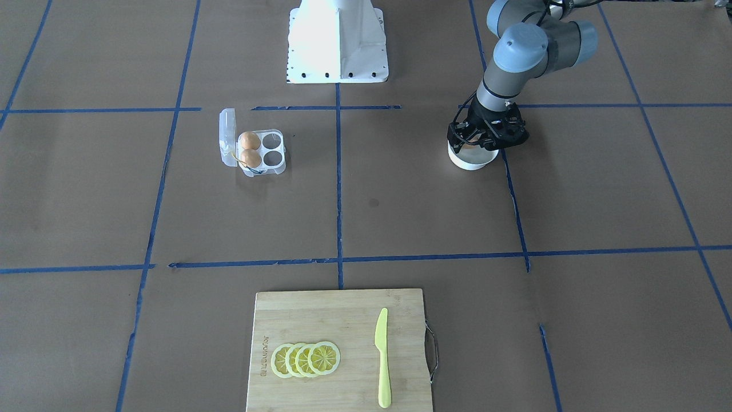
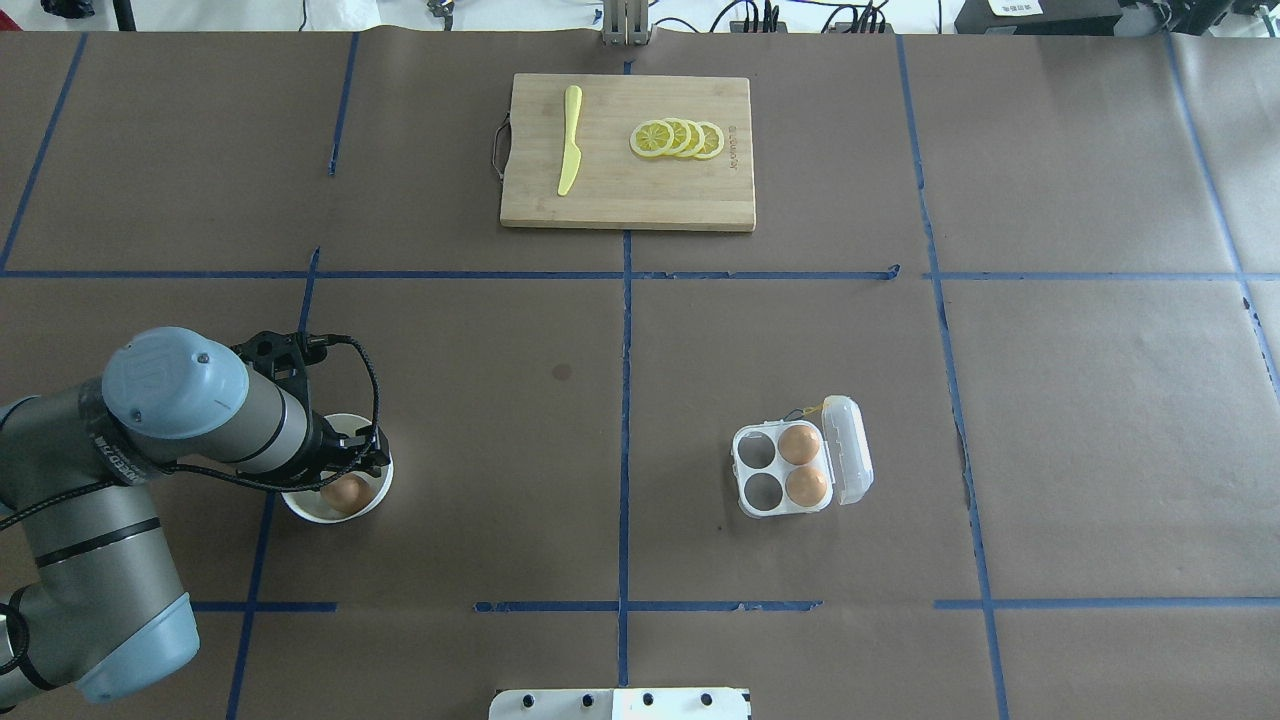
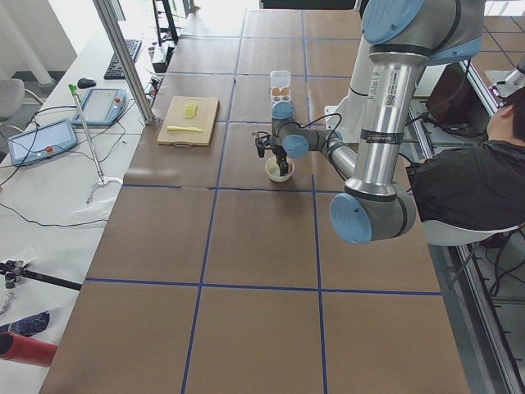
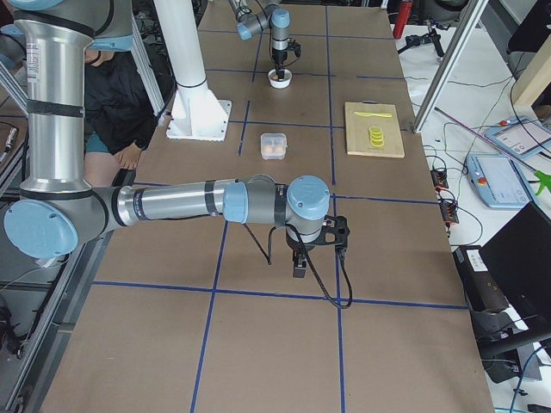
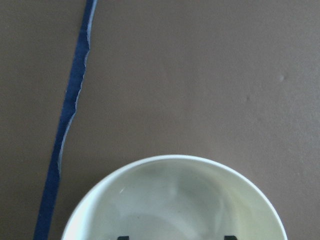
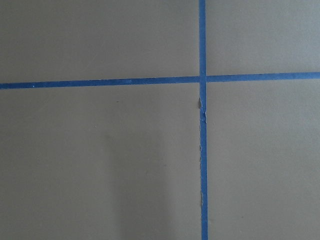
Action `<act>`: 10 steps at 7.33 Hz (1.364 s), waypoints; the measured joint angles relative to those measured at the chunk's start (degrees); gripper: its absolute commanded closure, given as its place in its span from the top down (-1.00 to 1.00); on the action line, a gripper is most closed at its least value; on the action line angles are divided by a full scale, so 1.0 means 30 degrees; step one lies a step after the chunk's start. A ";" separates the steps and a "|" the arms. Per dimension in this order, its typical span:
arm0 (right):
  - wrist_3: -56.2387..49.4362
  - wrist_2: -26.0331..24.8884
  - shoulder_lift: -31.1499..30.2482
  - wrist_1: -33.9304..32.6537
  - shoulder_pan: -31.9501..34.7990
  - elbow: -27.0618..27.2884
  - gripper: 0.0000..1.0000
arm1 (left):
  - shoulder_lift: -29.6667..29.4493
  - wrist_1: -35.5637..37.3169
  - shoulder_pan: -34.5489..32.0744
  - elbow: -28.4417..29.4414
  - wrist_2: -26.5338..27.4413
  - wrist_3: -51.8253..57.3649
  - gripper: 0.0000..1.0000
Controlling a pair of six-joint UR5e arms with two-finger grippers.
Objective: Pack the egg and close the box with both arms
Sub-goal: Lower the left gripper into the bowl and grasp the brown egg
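Paper, matte brown and blue-taped, covers the tabletop (image 2: 500,400). Smooth tan egg (image 2: 347,493) sits in round white bowl (image 1: 472,163) beneath left end effector (image 2: 350,462), fingers apart. Clear plastic box (image 2: 760,470) lies at the bowl's three o'clock. The right end effector (image 4: 299,262) is spread.

table (image 2: 450,400): was brown, gridded with blue tape lines
box (image 2: 778,468): was clear, with a yellow bit at its edge
egg (image 2: 347,493): was tan-brown
bowl (image 1: 472,161): was white
left arm (image 2: 240,415): was silver-grey, with light-blue caps
cutting board (image 2: 620,190): was pale wood
knife (image 2: 570,140): was yellow-green
lemon slices (image 2: 680,138): were yellow, with paler rims
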 measured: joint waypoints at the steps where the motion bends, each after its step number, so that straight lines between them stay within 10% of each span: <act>1: 0.0000 0.0003 -0.0003 -0.0003 -0.0001 -0.0009 1.00 | 0.0018 0.0004 -0.0017 -0.0037 -0.0001 -0.0002 0.41; 10: 0.0000 0.0031 0.0047 -0.0041 0.0000 -0.0031 1.00 | 0.0090 0.0210 0.0348 -0.0155 -0.0059 -0.0191 0.28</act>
